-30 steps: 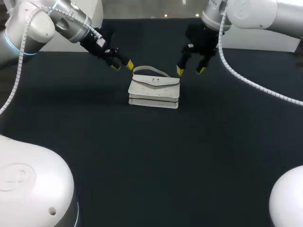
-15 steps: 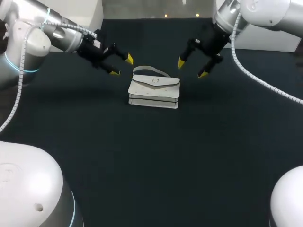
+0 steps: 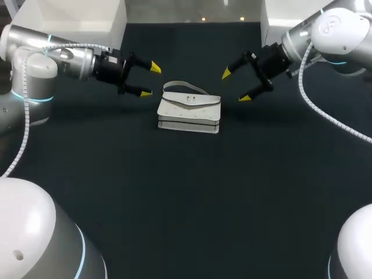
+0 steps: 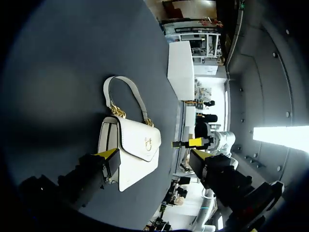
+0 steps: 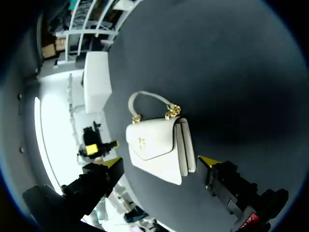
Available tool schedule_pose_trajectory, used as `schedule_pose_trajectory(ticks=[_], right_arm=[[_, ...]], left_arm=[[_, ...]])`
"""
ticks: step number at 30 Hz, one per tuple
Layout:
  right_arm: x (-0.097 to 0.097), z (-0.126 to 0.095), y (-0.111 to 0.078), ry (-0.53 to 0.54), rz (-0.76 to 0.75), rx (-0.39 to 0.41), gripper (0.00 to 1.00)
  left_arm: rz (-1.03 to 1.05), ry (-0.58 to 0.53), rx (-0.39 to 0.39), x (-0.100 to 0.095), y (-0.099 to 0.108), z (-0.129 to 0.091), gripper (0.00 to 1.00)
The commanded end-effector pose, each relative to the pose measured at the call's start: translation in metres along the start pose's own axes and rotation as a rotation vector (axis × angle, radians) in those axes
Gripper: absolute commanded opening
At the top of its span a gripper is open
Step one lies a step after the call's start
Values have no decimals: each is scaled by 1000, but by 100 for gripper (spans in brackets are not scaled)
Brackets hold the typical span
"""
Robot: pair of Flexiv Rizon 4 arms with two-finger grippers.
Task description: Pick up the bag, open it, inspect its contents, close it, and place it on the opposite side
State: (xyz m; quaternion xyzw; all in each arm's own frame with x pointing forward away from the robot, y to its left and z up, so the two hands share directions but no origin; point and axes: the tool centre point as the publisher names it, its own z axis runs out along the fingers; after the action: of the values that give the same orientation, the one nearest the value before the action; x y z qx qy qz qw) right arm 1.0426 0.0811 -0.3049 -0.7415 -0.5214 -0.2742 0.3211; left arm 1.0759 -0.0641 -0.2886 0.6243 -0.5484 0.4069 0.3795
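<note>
One white handbag, one dark table, two hands, left hand and right hand

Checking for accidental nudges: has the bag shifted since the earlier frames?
No. The bag lies in the same spot on the table, equally far from its far edge.

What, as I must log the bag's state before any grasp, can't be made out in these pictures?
- Bag contents: in every view, the shut flap covers them.
- Bag's underside: in every view, it lies against the table.
- Clasp mechanism: hidden under the flap in all views.
- Finger bases of left gripper and right gripper: in each wrist view, cut off by the black rim.
</note>
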Motion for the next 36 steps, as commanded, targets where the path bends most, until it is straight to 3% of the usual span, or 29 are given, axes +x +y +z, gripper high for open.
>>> schedule_pose_trajectory(ticks=[1,6,11,14,24,28,32,36], right_arm=[[-10,11,-2,178,24,-54,100],[-12,15,1,275,-94,-50,100],[-15,20,6,299,-148,-58,100],[-14,23,9,325,-163,-40,90],[-12,41,11,341,-196,25,78],[-14,46,12,345,-195,41,73],[-15,49,11,340,-195,55,74],[-18,52,10,337,-192,68,73]], left_arm=[[24,72,-56,-8,-7,10,100],[81,77,-90,-10,-7,12,100],[85,83,-104,-15,-8,14,100],[84,94,-114,-19,-12,18,100],[64,114,-124,-27,-19,30,100],[66,118,-131,-27,-19,34,97],[54,108,-143,-29,-16,39,89],[37,95,-147,-29,-14,40,87]])
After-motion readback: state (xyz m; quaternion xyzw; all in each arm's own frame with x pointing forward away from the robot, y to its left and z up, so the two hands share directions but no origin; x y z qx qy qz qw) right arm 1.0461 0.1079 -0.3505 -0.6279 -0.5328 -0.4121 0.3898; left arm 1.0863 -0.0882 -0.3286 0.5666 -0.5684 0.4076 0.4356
